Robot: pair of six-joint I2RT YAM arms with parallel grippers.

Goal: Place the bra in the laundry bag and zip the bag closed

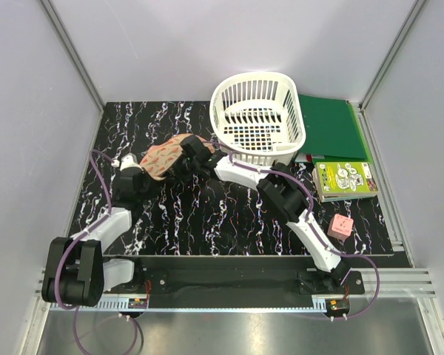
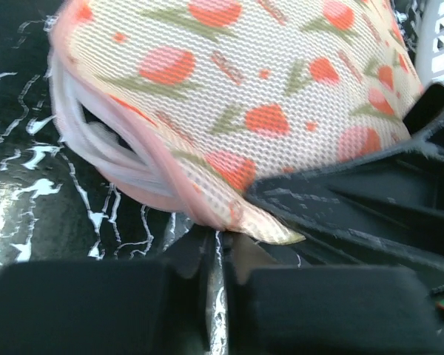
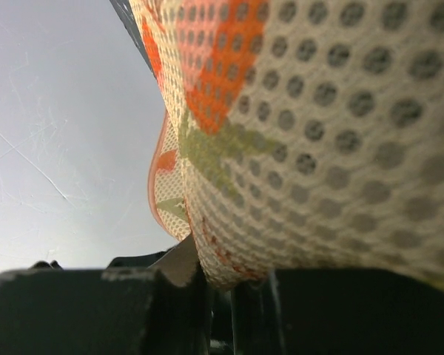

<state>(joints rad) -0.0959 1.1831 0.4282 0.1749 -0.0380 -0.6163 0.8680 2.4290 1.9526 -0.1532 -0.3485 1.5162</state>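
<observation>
Left tool (image 2: 217, 257): jaws pressed almost together, with only a thin slit between them. The wrist view does not show whether any fabric is caught in it.
Left tool to bag: the laundry bag (image 2: 244, 96) sits right at the tool's tips, its pink-trimmed hem meeting the top of the slit. From there it spreads from 10 o'clock to 2 o'clock across the wrist view.
Bag edge near left tool: at 9 o'clock the pink trim parts, and pale lining layers show between.
Right tool (image 3: 220, 296): jaws closed, pinching the lower edge of the bag. The mesh runs down into the narrow gap between them.
Right tool to bag: the bag rises from the pinch towards 12 and 2 o'clock and fills most of that wrist view.
Tools from above: the left tool is at the bag's 8 o'clock end and the right tool reaches over its near lower edge, with their tips close together.
Bag on counter (image 1: 207, 214): it is in the far middle; whether it rests on the surface or hangs clear cannot be told.
Basket (image 1: 257, 118): white and slotted, just beside the bag at its 2 o'clock.
Farther out: green folders (image 1: 329, 126) lie at 3 o'clock of the basket. A book (image 1: 345, 180) and a pink block (image 1: 340, 226) lie towards 5 o'clock, well apart from the bag.
</observation>
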